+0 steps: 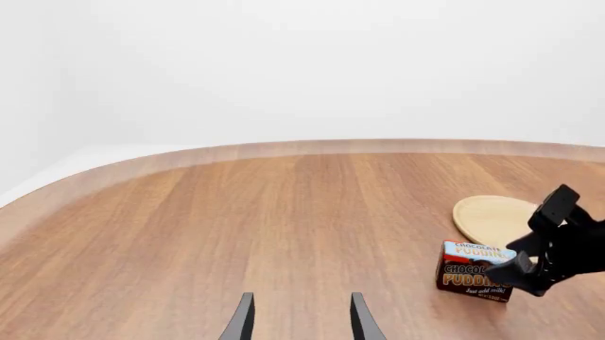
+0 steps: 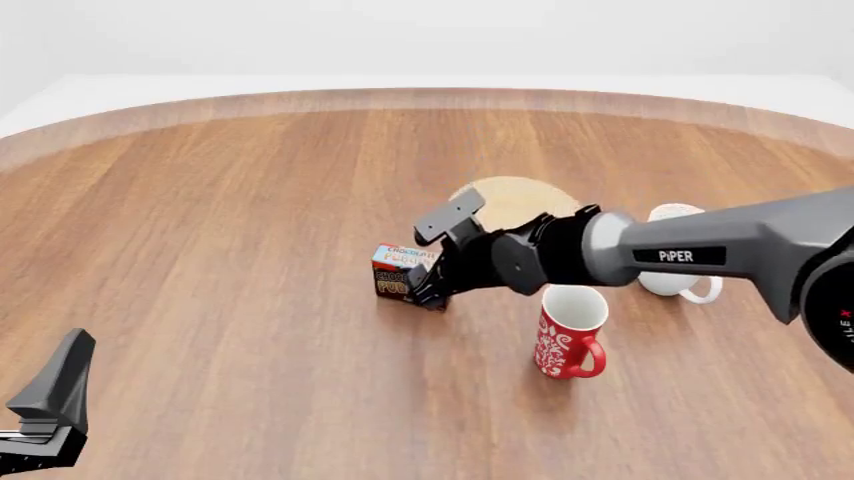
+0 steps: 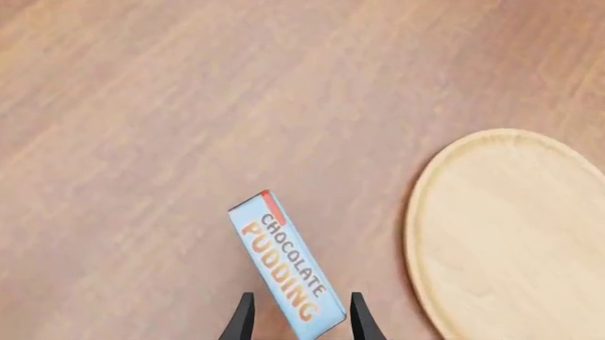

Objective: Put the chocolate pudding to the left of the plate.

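Nearest the front camera, the black left gripper (image 2: pixel 54 400) hangs low at seven o'clock, fingers parted around nothing. Right black gripper (image 3: pixel 296 320) straddles the brown-fronted, blue-topped chocolate pudding box (image 2: pixel 399 273); whether its fingers press it, I cannot tell. That box stands upright just beside the round light-wood plate (image 2: pixel 514 199), at its seven o'clock. Red patterned mug (image 2: pixel 571 334) and white mug (image 2: pixel 678 264) look empty. Round wooden table (image 2: pixel 200 230), white room.

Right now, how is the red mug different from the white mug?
The red mug is red with a white pattern; the white mug is plain. The red mug stands nearer the camera; the white mug sits farther back, partly hidden by the right arm. Both stand upright with handles on the table.
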